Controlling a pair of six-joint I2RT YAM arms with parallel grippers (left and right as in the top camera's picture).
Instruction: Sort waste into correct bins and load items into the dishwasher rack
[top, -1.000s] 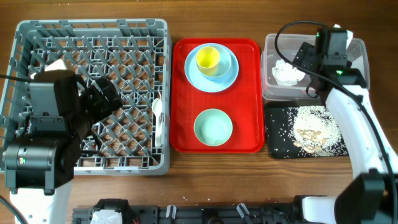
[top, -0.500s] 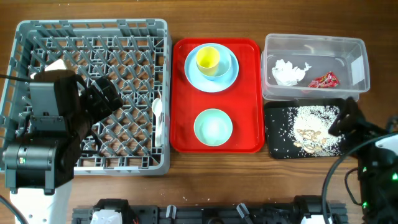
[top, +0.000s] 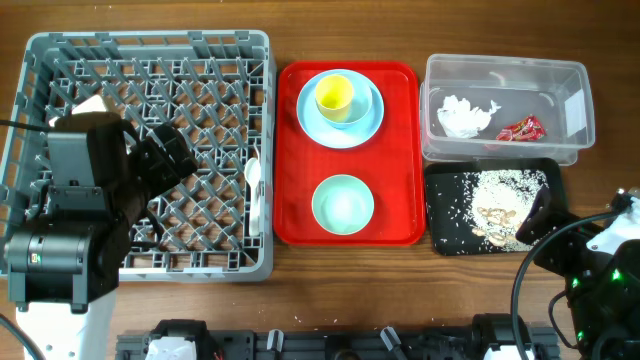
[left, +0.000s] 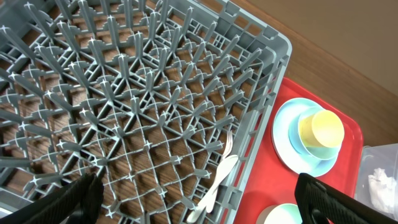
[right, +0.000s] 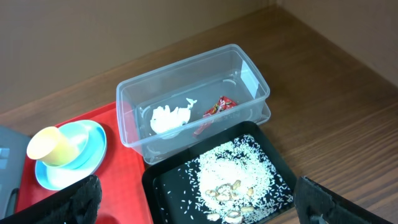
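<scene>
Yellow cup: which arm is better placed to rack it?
Left, probably. The left gripper is over the rack, next to the red tray holding the cup; the right gripper sits by the black tray.

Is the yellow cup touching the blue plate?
Not touching. The left wrist view shows the yellow cup resting in a blue bowl that sits on the blue plate. The overhead view agrees.

left arm (top: 60, 230): at the near-left, forearm reaching away and to the right | left gripper (top: 168, 160): fingers (left: 84, 196) spread wide, nothing between them | right arm (top: 595, 265): folded low at the near-right corner | right gripper (top: 545, 215): pointing away and left, fingers (right: 84, 199) spread wide, nothing held
</scene>
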